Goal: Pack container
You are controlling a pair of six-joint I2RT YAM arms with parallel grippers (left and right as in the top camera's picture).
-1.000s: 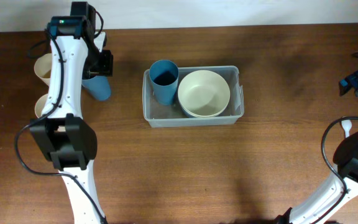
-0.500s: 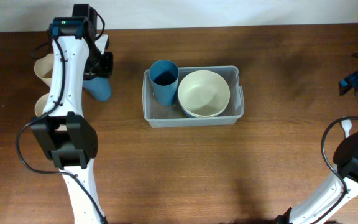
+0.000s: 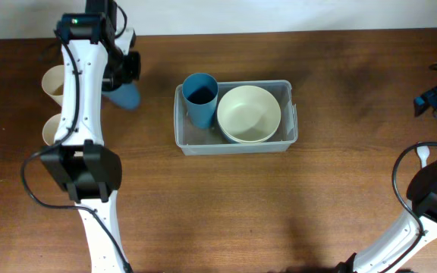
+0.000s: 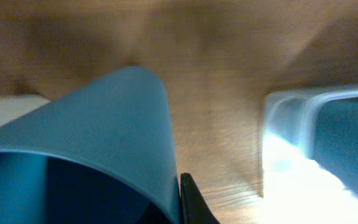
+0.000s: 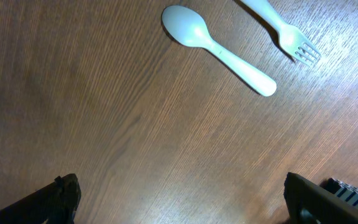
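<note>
Two arms stood at the wooden tabletop (image 3: 317,205). We found the container (image 3: 237,146) lying near the middle of it, its long side running left to right, well apart from both hands. Inside, a packed blue cup (image 3: 200,98) stood upright at the left end. A cream bowl (image 3: 249,114) sat mouth up just beside it and took up most of the remaining floor. The two appeared to touch.

We recorded the left hand (image 3: 124,82) at the far left of the tabletop, clenched on a second blue cup (image 3: 130,98), which leaned rather than stood straight. In the left wrist view this cup filled the lower left, with one dark finger (image 4: 194,202) against its outer wall; the other finger was hidden. That view was blurred, and we could not tell whether the cup's base rested on the wood. The container's end wall showed at the right of that view, apart from the cup.

Two cream cups (image 3: 54,82) stood to the left of the left arm, one nearer than the other, both partly covered by it.

The right hand (image 5: 180,186) was released, jaws wide apart above bare wood at the right edge. A pale spoon (image 5: 219,50) and a pale fork (image 5: 284,31) lay beyond its fingers, near each other but not touching, and clear of the hand.
</note>
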